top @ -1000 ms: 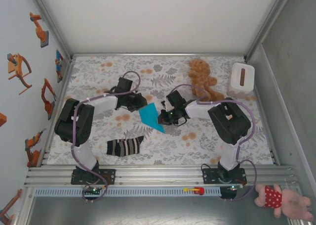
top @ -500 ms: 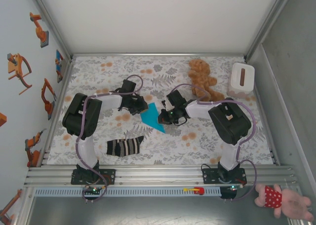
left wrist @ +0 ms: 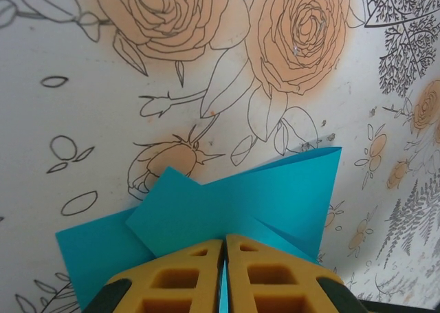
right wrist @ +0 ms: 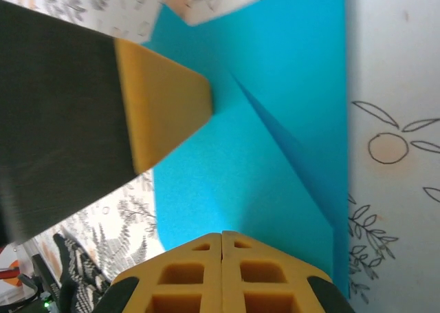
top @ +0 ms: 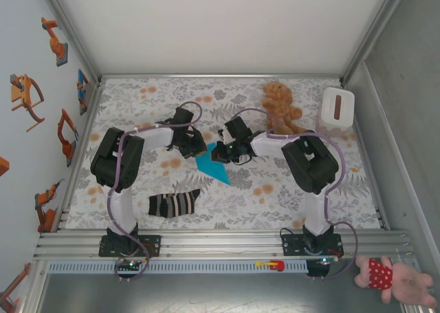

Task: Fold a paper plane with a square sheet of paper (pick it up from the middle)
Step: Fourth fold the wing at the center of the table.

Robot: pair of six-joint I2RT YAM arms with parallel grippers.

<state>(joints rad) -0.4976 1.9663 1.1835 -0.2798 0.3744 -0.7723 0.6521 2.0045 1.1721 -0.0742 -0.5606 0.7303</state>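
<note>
The turquoise square sheet of paper (top: 212, 168) lies mid-table, folded into a pointed kite-like shape with its tip toward the near right. In the left wrist view the paper (left wrist: 240, 203) shows overlapping folded flaps, and my left gripper (left wrist: 224, 239) is slightly open with a thin edge of it between the yellow fingers. From above, the left gripper (top: 197, 148) is at the paper's far left edge. My right gripper (top: 218, 153) is shut and empty, its tips (right wrist: 222, 234) over the paper (right wrist: 275, 86) beside a diagonal crease. A left finger (right wrist: 165, 100) rests on the sheet opposite.
A black-and-white striped sock (top: 174, 203) lies near the front left. At the back right, a brown teddy bear (top: 280, 106) sits beside a white box (top: 337, 107). A pink plush (top: 385, 275) lies outside the table by the front rail.
My right gripper has moved left and away from me onto the paper's far part. The left gripper edged down and closed slightly on the paper's edge.
</note>
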